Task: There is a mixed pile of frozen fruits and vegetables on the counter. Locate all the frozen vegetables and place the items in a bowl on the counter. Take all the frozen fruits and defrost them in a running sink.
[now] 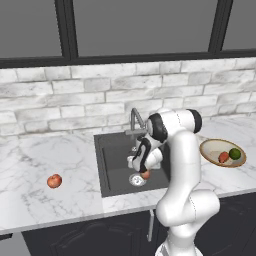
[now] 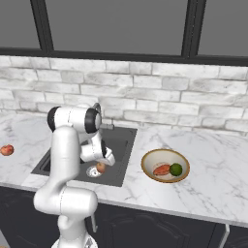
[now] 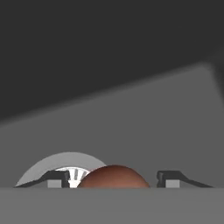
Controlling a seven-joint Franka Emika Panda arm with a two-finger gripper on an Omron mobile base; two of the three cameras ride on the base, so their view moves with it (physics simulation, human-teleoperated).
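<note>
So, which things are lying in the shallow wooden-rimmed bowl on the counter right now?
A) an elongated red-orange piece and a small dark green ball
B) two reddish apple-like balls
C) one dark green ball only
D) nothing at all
A: the shallow round bowl with the tan wooden rim holds the elongated red-orange piece and the small dark green ball, side by side.

Arm [image 1: 182, 165] bent low, jaws parted.
</note>
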